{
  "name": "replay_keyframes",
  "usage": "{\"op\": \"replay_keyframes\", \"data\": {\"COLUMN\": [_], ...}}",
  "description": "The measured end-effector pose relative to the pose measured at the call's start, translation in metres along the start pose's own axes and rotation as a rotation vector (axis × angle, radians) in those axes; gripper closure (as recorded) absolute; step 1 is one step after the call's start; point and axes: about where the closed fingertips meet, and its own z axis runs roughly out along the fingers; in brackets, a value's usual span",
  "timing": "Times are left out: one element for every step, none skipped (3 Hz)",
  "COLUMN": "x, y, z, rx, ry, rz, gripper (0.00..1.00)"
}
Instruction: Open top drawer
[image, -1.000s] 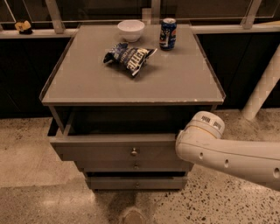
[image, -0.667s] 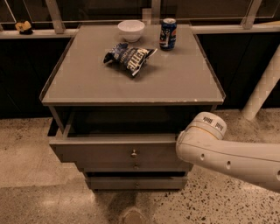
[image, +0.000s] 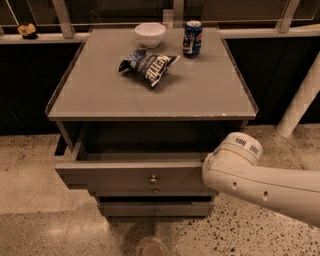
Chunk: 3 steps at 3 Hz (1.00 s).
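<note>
Drawn slightly nearer than a second ago: top drawer (image: 115, 177), grey front well out from under the grey table (image: 215, 100), dark box interior open to view behind it. Shifted a touch lower and nearer too: white arm (image: 265, 187), reaching in from the right edge. Rounded arm end with a barcode label in front of the right end of the drawer front, covering that corner. Gripper hidden behind that rounded end, at the drawer's right side; open or closed, cannot tell.

Small brass knob (image: 153, 178) at the middle of the drawer front. Just below, lower drawer fronts (image: 130, 207), shorter and narrower, both set back under the open one.

On the tabletop: white bowl (image: 150, 34) at the far edge, blue can (image: 192, 38) upright just right of it, crumpled blue-and-white snack bag (image: 148, 65) nearer, apart from both. Near half of the tabletop bare grey.

Speckled floor (image: 30, 220) around the table. White post (image: 300, 105) leaning at the far right.
</note>
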Motion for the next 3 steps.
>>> {"op": "replay_keyframes", "data": {"x": [0.0096,0.0074,0.0059], "y": [0.0104,0.0102,0.0108], "z": [0.0025,0.0015,-0.0018], "rx": [-0.010,-0.010,-0.010], "ry": [0.017,0.016,0.010], "rz": [0.005,0.005,0.016], "gripper": [1.00,1.00,1.00]}}
